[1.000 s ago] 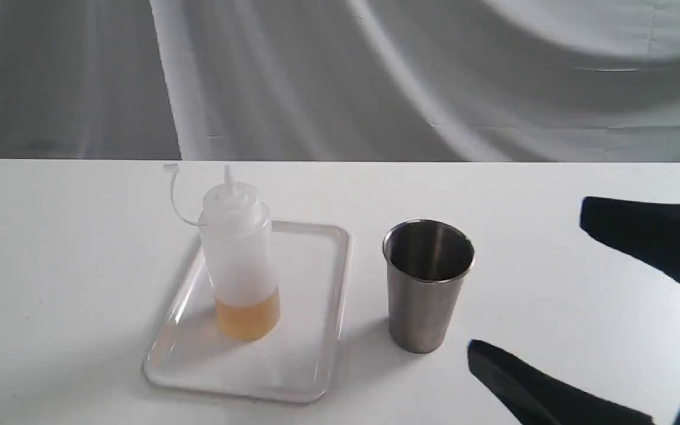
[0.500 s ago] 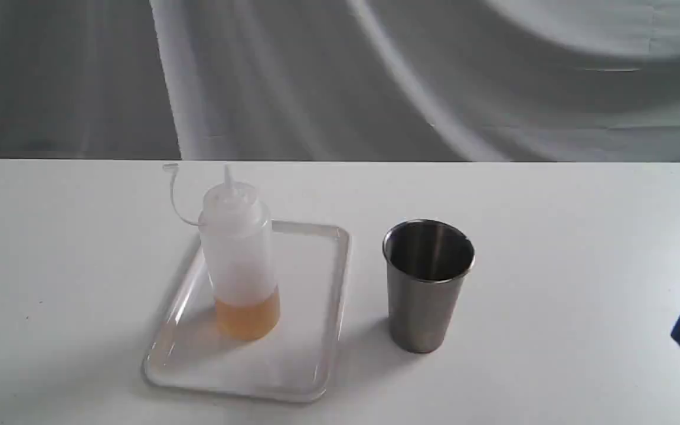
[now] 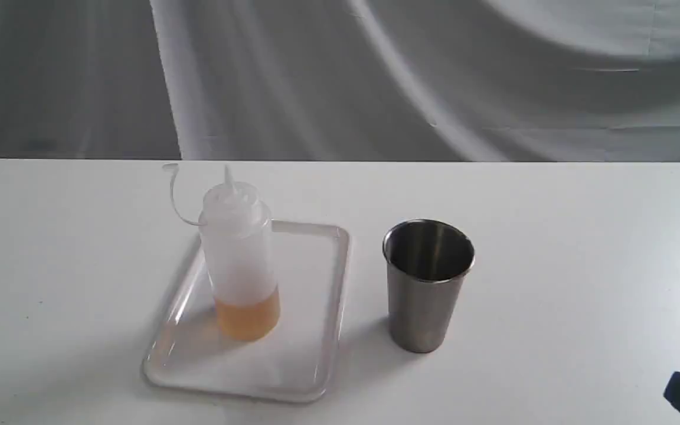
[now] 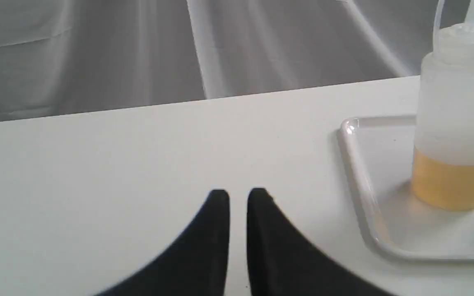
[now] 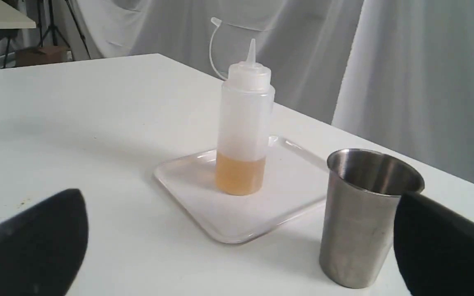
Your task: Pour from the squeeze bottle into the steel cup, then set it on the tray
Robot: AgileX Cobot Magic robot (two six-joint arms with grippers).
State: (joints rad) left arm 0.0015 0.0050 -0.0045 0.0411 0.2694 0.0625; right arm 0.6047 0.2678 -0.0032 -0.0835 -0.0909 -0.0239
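On the white tabletop (image 3: 552, 236), as found:

1. Translucent whitish plastic squeeze bottle (image 3: 239, 260) with cone nozzle. Upright on item 2, amber liquid in its lower part, cap hanging loose on its strap.
2. Shallow glossy white rectangular tray (image 3: 298, 354).
3. Brushed stainless steel cup (image 3: 427, 289). Upright beside the tray, not touching it; contents cannot be told.
4. Left gripper (image 4: 238, 197). Black fingers almost together, holding nothing, near the tray.
5. Right gripper (image 5: 239, 218). Spread wide, empty, one finger well clear of the steel cup.

Hazards, judged: a careless sweep of that finger could topple the steel cup. A nudge to the tall, uncapped squeeze bottle could tip it and spill.
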